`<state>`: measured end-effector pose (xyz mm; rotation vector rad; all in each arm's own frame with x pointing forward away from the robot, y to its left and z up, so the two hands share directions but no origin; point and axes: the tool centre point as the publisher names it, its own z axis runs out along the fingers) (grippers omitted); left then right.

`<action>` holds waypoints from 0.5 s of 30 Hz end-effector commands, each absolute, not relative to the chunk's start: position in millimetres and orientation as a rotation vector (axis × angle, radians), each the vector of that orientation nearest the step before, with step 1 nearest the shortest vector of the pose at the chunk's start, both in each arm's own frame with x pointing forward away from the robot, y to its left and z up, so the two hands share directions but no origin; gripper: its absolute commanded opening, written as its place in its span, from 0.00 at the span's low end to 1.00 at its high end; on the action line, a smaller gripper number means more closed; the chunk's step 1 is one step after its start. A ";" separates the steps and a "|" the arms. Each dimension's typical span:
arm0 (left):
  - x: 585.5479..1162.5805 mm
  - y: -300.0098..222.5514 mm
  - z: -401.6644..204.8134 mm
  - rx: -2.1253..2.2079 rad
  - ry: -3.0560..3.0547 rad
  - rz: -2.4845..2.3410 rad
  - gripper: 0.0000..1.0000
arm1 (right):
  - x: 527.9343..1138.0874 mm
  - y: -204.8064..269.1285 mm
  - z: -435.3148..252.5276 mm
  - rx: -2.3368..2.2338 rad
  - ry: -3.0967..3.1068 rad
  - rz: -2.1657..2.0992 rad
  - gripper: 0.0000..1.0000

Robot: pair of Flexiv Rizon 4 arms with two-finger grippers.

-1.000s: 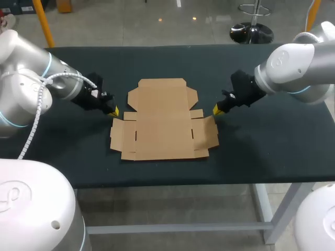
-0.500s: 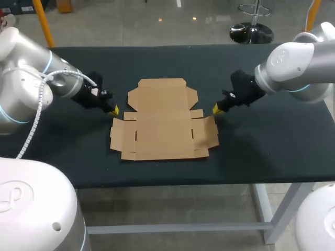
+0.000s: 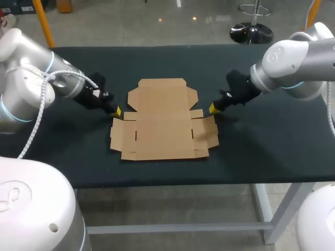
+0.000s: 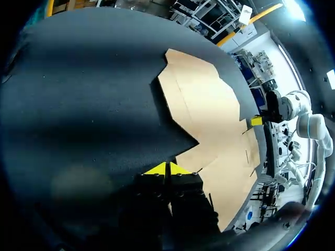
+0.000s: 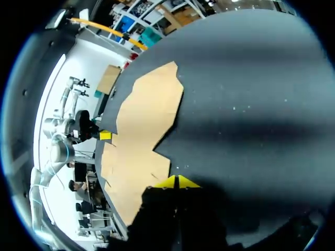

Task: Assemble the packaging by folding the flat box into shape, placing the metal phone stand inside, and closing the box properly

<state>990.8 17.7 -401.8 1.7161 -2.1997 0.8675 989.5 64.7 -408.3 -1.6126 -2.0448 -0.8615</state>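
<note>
Since the flat box (image 3: 163,120) lies unfolded on the table (image 3: 272,157), thin light card likely to slide and bend at its creases, you should take it by an outer flap edge; left gripper (image 3: 115,111) and right gripper (image 3: 212,108) sit just beside it, fingertips pinched together, empty.

flat box (image 3: 163,121) lies low mid table (image 3: 272,151); left gripper (image 3: 116,111), right gripper (image 3: 212,109) close at its sides

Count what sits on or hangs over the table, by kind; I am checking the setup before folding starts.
flat cardboard box: 1
grippers: 2 (left gripper, right gripper)
Total: 3
</note>
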 end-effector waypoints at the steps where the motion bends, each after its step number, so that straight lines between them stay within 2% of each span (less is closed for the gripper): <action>1: 993.8 16.7 -404.9 1.703 -2.195 0.860 0.00 | 994.8 66.3 -412.5 -1.591 -2.043 -0.858 0.00; 15: 991.5 14.4 -408.0 1.673 -2.182 0.858 0.00 | 994.8 73.7 -422.9 -1.535 -2.074 -0.890 0.00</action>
